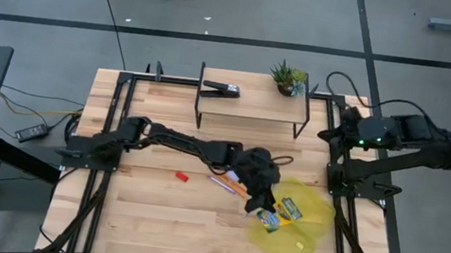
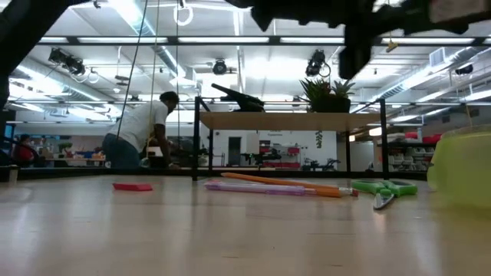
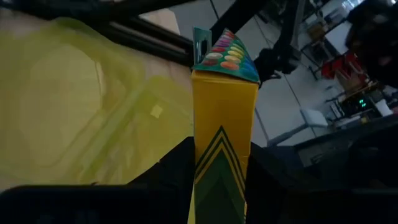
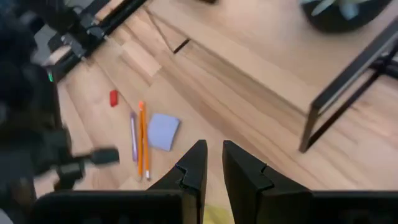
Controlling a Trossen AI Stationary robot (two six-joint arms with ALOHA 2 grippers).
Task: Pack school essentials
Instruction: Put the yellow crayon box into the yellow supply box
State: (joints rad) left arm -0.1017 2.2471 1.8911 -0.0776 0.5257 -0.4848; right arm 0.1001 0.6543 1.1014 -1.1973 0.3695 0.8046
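Observation:
My left gripper [image 1: 263,206] reaches over the table's right-centre, shut on the yellow-green crayon box [image 3: 224,124], which shows over the left edge of a translucent yellow pouch [image 1: 298,233]. The orange and pink pencils [image 1: 232,183] lie flat beside the arm. The green-handled scissors [image 2: 383,188] lie right of the pencils. The pale blue notepad [image 4: 163,130] and the red piece [image 1: 182,175] rest on the wood. My right gripper [image 4: 214,146] hovers by the right rear, shut but for a thin slit and holding nothing. My left gripper pinches the crayon box between its two fingers [image 3: 177,168] on the box's long side walls [image 3: 202,155], at the end opposite the flap. The box points away along the fingers, with its raised flap end [image 3: 225,53] foremost. It is held over the pouch [image 3: 74,106].
A low black-legged shelf [image 1: 253,104] at the far side carries the black stapler [image 1: 221,89] and the potted plant [image 1: 288,78]. Black frame rails run along both table sides. Bare wood lies toward the near-left. A person [image 2: 142,126] stands in the room beyond.

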